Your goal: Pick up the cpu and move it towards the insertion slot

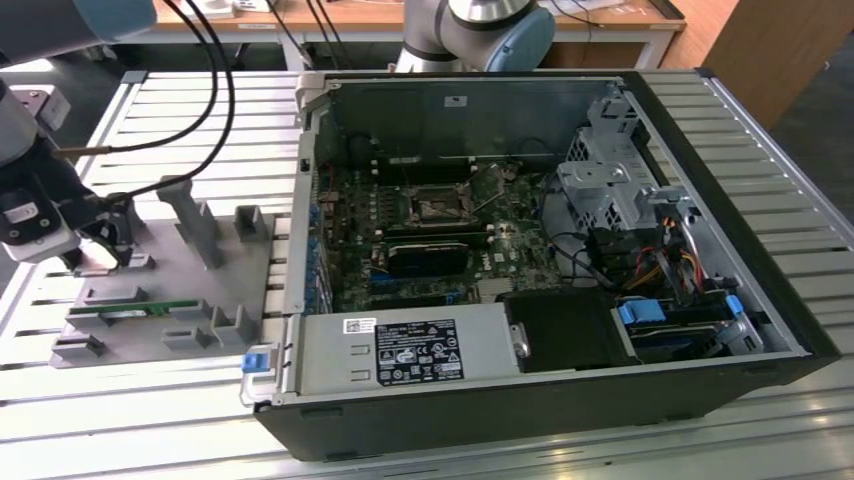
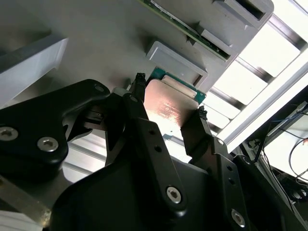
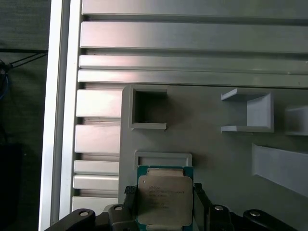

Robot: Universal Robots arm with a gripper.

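- Fingers (image 2: pixel 137 103) clamp the cpu (image 2: pixel 168 108) by two opposite edges, low over its seat in the grey tray (image 3: pixel 211 159).
- Well apart, the slot (image 1: pixel 437 207) sits on the board (image 1: pixel 521 250) inside the open case (image 1: pixel 454 100).

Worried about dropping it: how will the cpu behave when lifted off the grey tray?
The cpu looks like a thin rigid plate, so it is probably stiff and light. Its smooth metal face and thin edges may be slippery to grip. Held just above the tray, it should not roll or tip.

Grey tray (image 1: pixel 160 285) w/ memory stick (image 1: pixel 120 310) beside open PC case (image 1: pixel 534 420) on slatted table (image 1: pixel 160 130).
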